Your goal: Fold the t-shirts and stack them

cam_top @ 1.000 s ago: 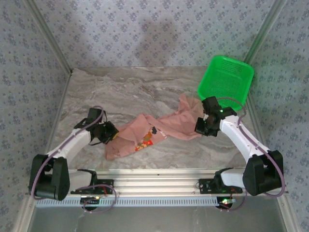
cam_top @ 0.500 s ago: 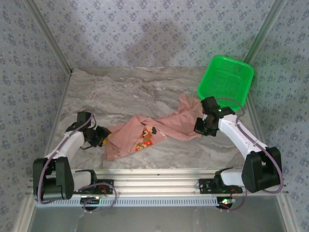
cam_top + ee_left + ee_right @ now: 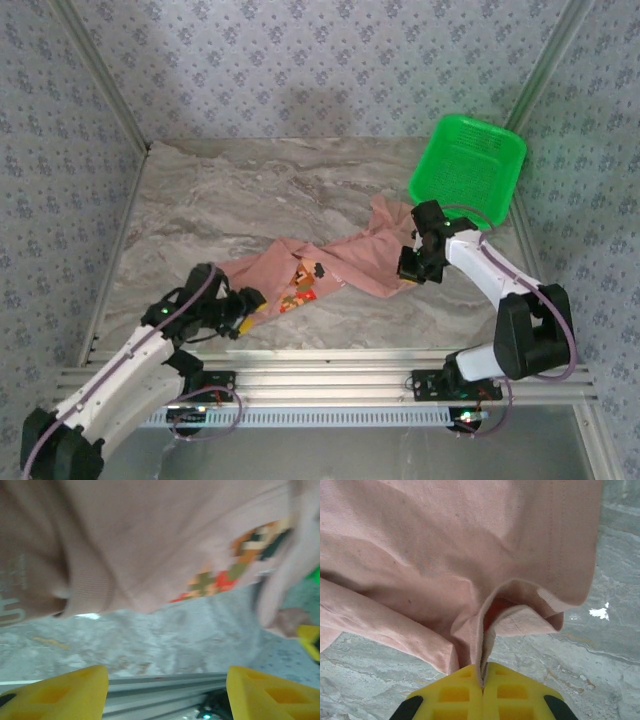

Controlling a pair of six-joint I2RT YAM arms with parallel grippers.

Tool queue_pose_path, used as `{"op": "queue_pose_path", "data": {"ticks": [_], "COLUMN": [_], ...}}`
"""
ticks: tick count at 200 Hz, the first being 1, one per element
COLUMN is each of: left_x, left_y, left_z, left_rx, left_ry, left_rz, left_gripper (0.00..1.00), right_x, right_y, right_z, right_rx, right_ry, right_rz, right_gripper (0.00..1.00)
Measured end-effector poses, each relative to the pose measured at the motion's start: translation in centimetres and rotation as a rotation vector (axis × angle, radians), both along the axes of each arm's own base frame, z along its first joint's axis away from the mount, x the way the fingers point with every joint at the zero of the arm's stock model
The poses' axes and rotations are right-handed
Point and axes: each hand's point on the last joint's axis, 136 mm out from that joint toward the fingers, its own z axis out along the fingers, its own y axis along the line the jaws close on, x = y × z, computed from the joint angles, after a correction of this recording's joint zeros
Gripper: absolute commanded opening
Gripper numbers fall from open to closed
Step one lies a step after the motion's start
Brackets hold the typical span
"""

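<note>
The salmon-pink t-shirt (image 3: 345, 255) lies crumpled across the marble table, its printed graphic (image 3: 300, 290) facing up. My left gripper (image 3: 250, 302) sits at the shirt's near-left end, low over the table. In the left wrist view its yellow fingers (image 3: 75, 692) stand wide apart with nothing between them, so the left gripper (image 3: 167, 695) is open below the t-shirt (image 3: 150, 540) and its graphic (image 3: 230, 570). My right gripper (image 3: 413, 263) is at the shirt's right end. In the right wrist view the gripper (image 3: 482, 677) is shut on a pinched fold of the t-shirt (image 3: 445, 545).
A bright green plastic basket (image 3: 468, 170) stands tilted at the back right, just behind the right arm. An aluminium rail (image 3: 320, 365) runs along the table's near edge, close to the left gripper. Patterned walls close in the back and sides.
My left gripper has opened and let go of the shirt's left end, and the arm has swung toward the near edge. The right gripper has kept its grip and barely moved.
</note>
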Motion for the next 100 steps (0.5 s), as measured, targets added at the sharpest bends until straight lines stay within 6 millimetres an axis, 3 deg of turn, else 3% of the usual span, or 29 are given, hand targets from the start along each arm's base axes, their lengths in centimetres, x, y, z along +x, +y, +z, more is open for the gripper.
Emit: {"op": "queue_pose_path", "data": {"ticks": [13, 38, 67, 100], "left_x": [-0.2, 1.3, 3.5, 4.5], "left_y": [-0.7, -2.1, -2.8, -2.8], "left_z": [-1.3, -2.7, -2.6, -2.9], "left_rx": [0.02, 0.032, 0.008, 0.013], "left_ry": [0.032, 0.053, 0.018, 0.014], "left_rz": [-0.01, 0.037, 0.118, 0.168], "left_gripper": [0.61, 0.56, 0.55, 0.51], "right_x": [0.0, 0.0, 0.1, 0.2], "right_y": [0.0, 0.2, 0.4, 0.4], "right_z": [-0.1, -0.3, -0.1, -0.1], "right_rx": [0.005, 0.015, 0.027, 0.035], "right_ry": [0.007, 0.01, 0.005, 0.002], "right_rz": [0.007, 0.027, 0.045, 0.054], "right_gripper": [0.0, 0.0, 0.0, 0.0]}}
